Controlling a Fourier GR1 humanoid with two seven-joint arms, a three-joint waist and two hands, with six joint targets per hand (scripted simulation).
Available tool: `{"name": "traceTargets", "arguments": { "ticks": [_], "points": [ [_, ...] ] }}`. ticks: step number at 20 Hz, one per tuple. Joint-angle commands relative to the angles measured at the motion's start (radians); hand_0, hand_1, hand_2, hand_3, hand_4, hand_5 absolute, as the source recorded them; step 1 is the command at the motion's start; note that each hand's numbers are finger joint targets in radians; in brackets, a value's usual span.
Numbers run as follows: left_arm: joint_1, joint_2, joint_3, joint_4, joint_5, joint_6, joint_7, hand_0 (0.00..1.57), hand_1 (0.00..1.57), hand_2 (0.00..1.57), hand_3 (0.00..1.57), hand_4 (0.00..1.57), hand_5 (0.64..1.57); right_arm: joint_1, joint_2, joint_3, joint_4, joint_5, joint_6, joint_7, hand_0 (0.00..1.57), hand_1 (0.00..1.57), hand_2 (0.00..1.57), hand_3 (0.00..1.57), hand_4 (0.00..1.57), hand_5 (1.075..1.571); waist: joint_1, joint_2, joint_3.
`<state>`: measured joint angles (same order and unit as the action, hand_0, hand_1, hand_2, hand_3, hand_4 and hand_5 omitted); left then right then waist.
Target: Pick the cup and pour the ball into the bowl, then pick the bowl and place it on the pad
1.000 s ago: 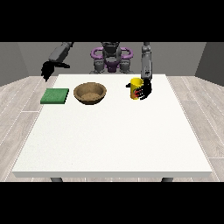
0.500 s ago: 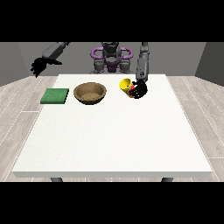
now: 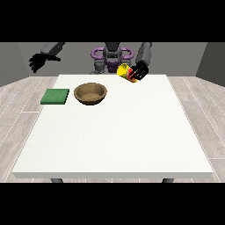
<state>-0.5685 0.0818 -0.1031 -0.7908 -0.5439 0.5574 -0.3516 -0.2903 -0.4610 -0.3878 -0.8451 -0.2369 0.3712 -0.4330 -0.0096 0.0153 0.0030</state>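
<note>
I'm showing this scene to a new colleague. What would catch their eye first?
Probably the yellow cup, tilted and held above the table's far edge by the black hand at the view's right. Next, the brown bowl left of centre, with the green pad beside it. The other hand hangs off the table at the upper left.

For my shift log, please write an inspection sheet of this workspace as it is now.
Surface: white table, mostly bare.
Job's things: yellow cup lifted and tilted toward the wooden bowl; ball not visible; green pad beside the bowl, apart from it.
Clutter: nothing seen.
Hands: hand at the view's right curled round the cup; hand at the view's left raised off the table, holding nothing.
Cables: nothing seen.
Surroundings: wooden floor, grey walls.
</note>
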Motion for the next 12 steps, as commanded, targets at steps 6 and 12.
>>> {"name": "traceTargets", "arguments": {
  "ticks": [6, 12],
  "points": [
    [-0.061, -0.02, -0.128, -0.057, -0.259, -0.028, 0.312, 1.37, 1.37, 1.57, 1.57, 1.11, 1.566, 0.033, -0.014, -0.012, 0.103, 0.018, -0.003, -0.041, 0.0, 0.0, 0.04, 0.0, 0.0, 1.558, 0.046, -0.075, -0.0024],
    [-0.101, -0.072, -0.216, -0.077, -0.449, -0.01, 0.444, 1.28, 1.28, 1.57, 1.57, 1.0, 1.569, 0.063, -0.009, -0.024, 0.186, 0.033, 0.025, -0.193, 0.0, 0.0, 0.0, 0.0, 0.0, 1.552, 0.06, -0.021, -0.0016]
  ]
}}
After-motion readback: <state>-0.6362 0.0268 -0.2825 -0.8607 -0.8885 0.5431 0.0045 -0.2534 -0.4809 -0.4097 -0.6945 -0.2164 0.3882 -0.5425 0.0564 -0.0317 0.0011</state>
